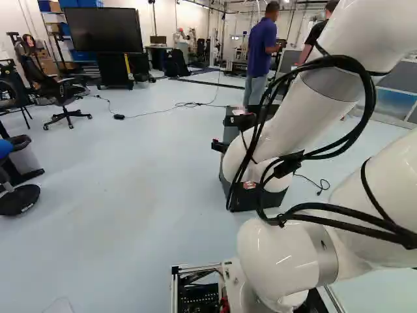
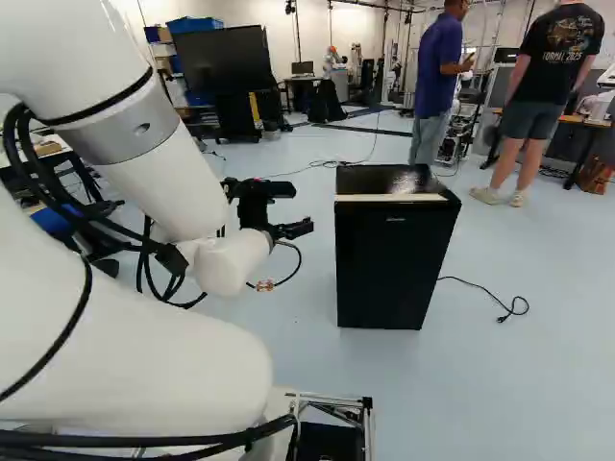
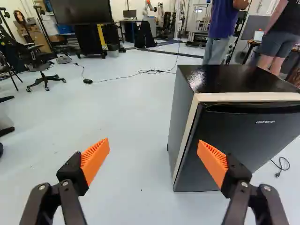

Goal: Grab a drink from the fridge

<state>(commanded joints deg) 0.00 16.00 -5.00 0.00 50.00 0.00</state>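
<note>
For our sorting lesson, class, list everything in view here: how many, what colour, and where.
fridge: 1, black, beyond the hand
plugged cord: 1, black, floor beside fridge
large screen: 1, black, far back
office chair: 1, black, near the screen
bin: 1, grey, left of left base view
storage boxes: count unclear, blue, behind screen
another robot: at least 1, white, far back
floor: 1, pale, throughout
arm: 1, white, rising from the base
hand: 1, black with 2 orange pads, fingers apart, beside fridge
</note>
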